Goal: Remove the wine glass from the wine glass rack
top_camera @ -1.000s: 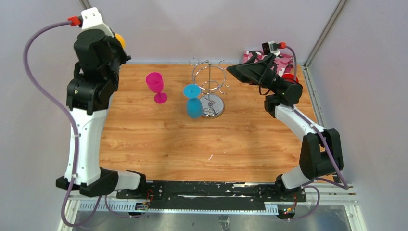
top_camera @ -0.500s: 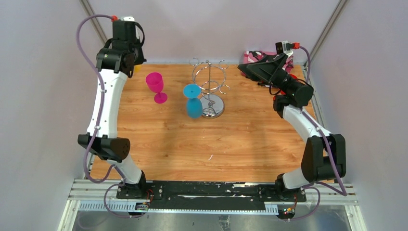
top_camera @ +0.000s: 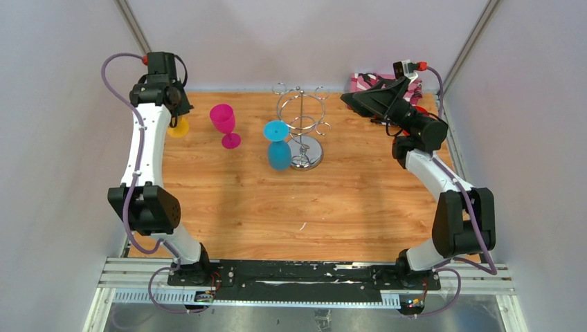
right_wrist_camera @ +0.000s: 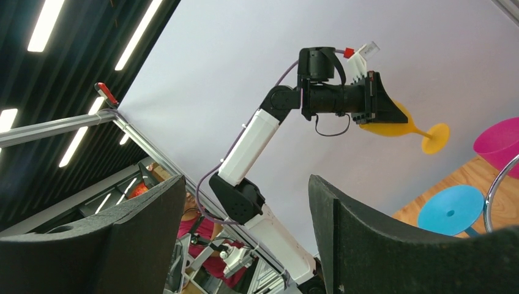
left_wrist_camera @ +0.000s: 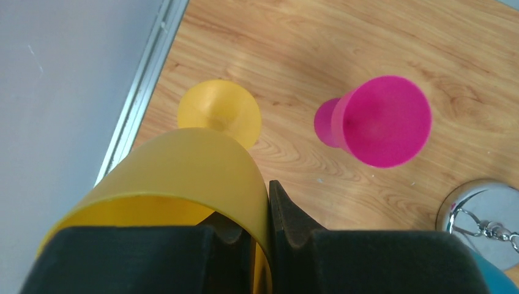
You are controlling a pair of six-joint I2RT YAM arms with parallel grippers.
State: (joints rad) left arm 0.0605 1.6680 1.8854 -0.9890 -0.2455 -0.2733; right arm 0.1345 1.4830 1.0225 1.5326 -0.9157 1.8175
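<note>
The chrome wine glass rack (top_camera: 302,111) stands at the table's far middle on its mirrored base (left_wrist_camera: 485,205). A blue wine glass (top_camera: 279,146) is upside down at the rack's left side, its foot at a wire loop. A pink wine glass (top_camera: 223,123) stands upright left of it. My left gripper (left_wrist_camera: 263,196) is shut on the rim of a yellow wine glass (left_wrist_camera: 196,165), one finger inside the bowl; its foot (top_camera: 178,127) is low over the far left corner. My right gripper (top_camera: 348,99) is open and empty, raised right of the rack.
A pink-and-white patterned item (top_camera: 385,82) and a red object (top_camera: 417,111) lie at the far right corner behind the right arm. Walls close in the table at the back and on both sides. The pink glass (left_wrist_camera: 382,119) is close to the yellow one.
My left arm has stretched out and swung down, bringing the yellow glass low over the far left corner. My right gripper has drawn back to the right, away from the rack.
</note>
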